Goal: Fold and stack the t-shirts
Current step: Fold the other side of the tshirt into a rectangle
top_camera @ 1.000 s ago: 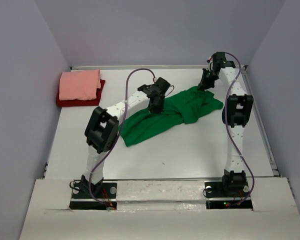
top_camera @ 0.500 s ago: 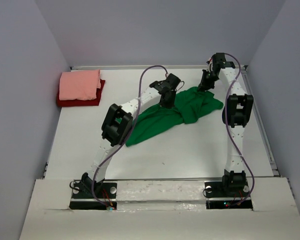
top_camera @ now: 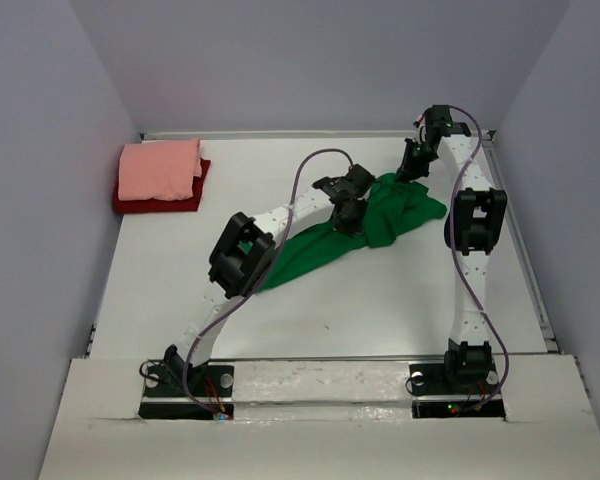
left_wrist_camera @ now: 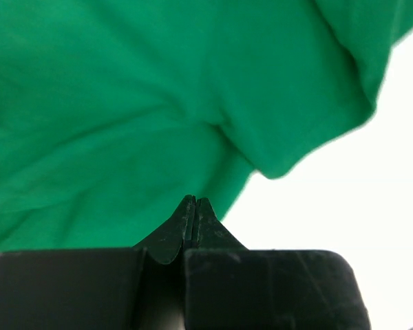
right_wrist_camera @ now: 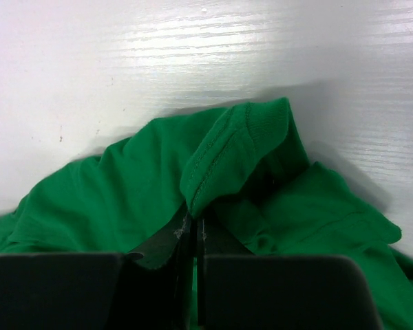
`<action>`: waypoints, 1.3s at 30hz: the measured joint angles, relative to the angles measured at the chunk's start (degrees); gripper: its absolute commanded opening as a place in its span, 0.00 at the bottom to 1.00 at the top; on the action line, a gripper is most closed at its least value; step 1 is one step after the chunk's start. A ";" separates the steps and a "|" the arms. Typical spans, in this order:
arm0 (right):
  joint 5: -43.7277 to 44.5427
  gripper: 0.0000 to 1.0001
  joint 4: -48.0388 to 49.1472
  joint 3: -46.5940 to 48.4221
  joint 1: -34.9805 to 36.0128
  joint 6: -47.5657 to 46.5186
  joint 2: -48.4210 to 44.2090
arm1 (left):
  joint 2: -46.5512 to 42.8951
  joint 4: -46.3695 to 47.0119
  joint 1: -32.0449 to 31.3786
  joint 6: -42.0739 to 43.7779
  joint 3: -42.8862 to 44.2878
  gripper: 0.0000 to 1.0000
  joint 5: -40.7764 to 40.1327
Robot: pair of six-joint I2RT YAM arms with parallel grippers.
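Note:
The bright green t-shirt [top_camera: 395, 215] lies crumpled across the middle of the white table [top_camera: 380, 310]. My left gripper [top_camera: 348, 218] hovers over its middle. In the left wrist view that gripper [left_wrist_camera: 195, 201] is shut, no cloth shows between its tips, and green cloth [left_wrist_camera: 124, 103] fills the space beyond. My right gripper [top_camera: 411, 172] is at the shirt's far edge. It [right_wrist_camera: 195, 214] is shut on a stitched hem of the green shirt [right_wrist_camera: 224, 148], which rises from its tips. The salmon-pink t-shirt [top_camera: 160, 170] lies folded on top of the dark red one [top_camera: 152, 204] at the far left.
Grey walls enclose the table on the left, back and right. A metal rail [top_camera: 525, 250] runs along the right edge. The left arm's elbow [top_camera: 242, 255] covers the shirt's near left part. Both arm bases sit at the near edge.
My left arm has swung right across the green shirt. The shirt's near left part has stayed in place, but the left arm now hides more of it. The right arm has not moved.

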 measured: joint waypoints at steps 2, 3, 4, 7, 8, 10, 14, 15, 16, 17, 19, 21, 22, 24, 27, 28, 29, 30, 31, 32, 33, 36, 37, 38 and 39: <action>0.00 0.00 0.00 0.00 0.00 0.00 0.00 | -0.09 0.50 -0.55 0.04 -0.85 0.00 1.03; 0.00 0.00 0.00 0.00 0.00 0.00 0.00 | -0.09 0.68 -0.83 0.11 -1.16 0.00 1.57; 0.00 0.00 0.00 0.00 0.00 0.00 0.00 | -0.09 0.85 -0.98 0.28 -1.55 0.00 2.21; 0.00 0.00 0.00 0.00 0.00 0.00 0.00 | -0.02 0.90 -0.92 0.70 -1.86 0.00 3.56; 0.02 0.00 0.00 0.00 0.00 0.00 0.00 | -0.02 0.87 -0.87 0.76 -1.86 0.00 4.04; 0.02 0.00 0.00 0.00 0.00 0.00 0.00 | -0.02 1.29 -0.81 0.83 -2.08 0.00 5.33; 0.00 0.00 0.00 -0.02 0.00 0.00 -0.02 | 0.02 1.90 -0.57 0.81 -3.21 0.00 7.45; 0.00 0.00 0.00 -0.02 0.00 0.00 -0.09 | 0.11 1.73 -0.57 0.79 -3.28 0.00 7.96; -0.04 0.00 0.02 -0.07 0.00 0.00 -0.11 | 0.28 1.55 -0.57 0.72 -3.30 0.00 8.68; -0.17 0.00 0.04 -0.33 0.00 0.00 -0.35 | 0.28 1.57 -0.59 0.70 -3.34 0.00 8.55; -0.24 0.00 0.02 -0.66 0.00 0.00 -0.87 | 0.00 2.36 -0.76 0.66 -4.37 0.00 7.26; -0.24 0.00 0.04 -0.74 0.00 0.00 -1.36 | -0.83 2.75 -1.01 0.63 -6.08 0.00 5.99; -0.24 0.00 0.04 -0.85 0.00 0.00 -1.66 | -1.25 2.67 -1.22 0.57 -6.73 0.00 5.29; -0.39 0.00 0.04 -0.98 0.00 0.00 -2.25 | -1.49 2.80 -1.40 0.55 -6.73 0.00 4.26; -0.44 0.00 0.07 -0.98 0.00 0.00 -2.60 | -2.93 3.74 -1.84 0.17 -7.08 0.00 2.19; -0.44 0.00 0.07 -0.98 0.00 0.00 -2.62 | -3.65 4.15 -1.92 0.02 -7.52 0.00 1.64; -0.46 0.00 0.04 -0.98 0.00 0.00 -2.62 | -5.22 4.68 -2.03 -0.11 -8.41 0.00 0.61; -0.46 0.00 0.04 -1.01 0.00 0.00 -2.62 | -7.19 5.14 -2.21 -0.28 -9.35 0.00 -0.46; -0.46 0.00 0.02 -1.01 0.00 0.00 -2.62 | -8.72 5.51 -2.34 -0.50 -9.92 0.00 -1.29; -0.46 0.00 0.04 -1.01 0.00 0.00 -2.62 | -10.14 5.84 -2.40 -0.55 -10.32 0.00 -1.88; -0.46 0.00 0.04 -1.01 0.00 0.00 -2.62 | -11.89 6.14 -2.49 -0.63 -10.40 0.00 -2.56; -0.46 0.00 0.02 -1.01 0.00 0.02 -2.62 | -14.82 7.08 -2.58 -0.59 -9.20 0.00 -4.02; -0.46 0.00 0.02 -1.01 0.00 0.02 -2.62 | -14.80 7.23 -2.62 -0.50 -7.48 0.00 -4.24; -0.46 0.00 0.04 -1.01 0.00 0.02 -2.62 | -14.21 7.17 -2.60 -0.39 -5.81 0.00 -4.33; -0.48 0.00 0.02 -1.01 0.00 0.02 -2.62 | -13.51 7.23 -2.60 -0.31 -4.46 0.00 -4.26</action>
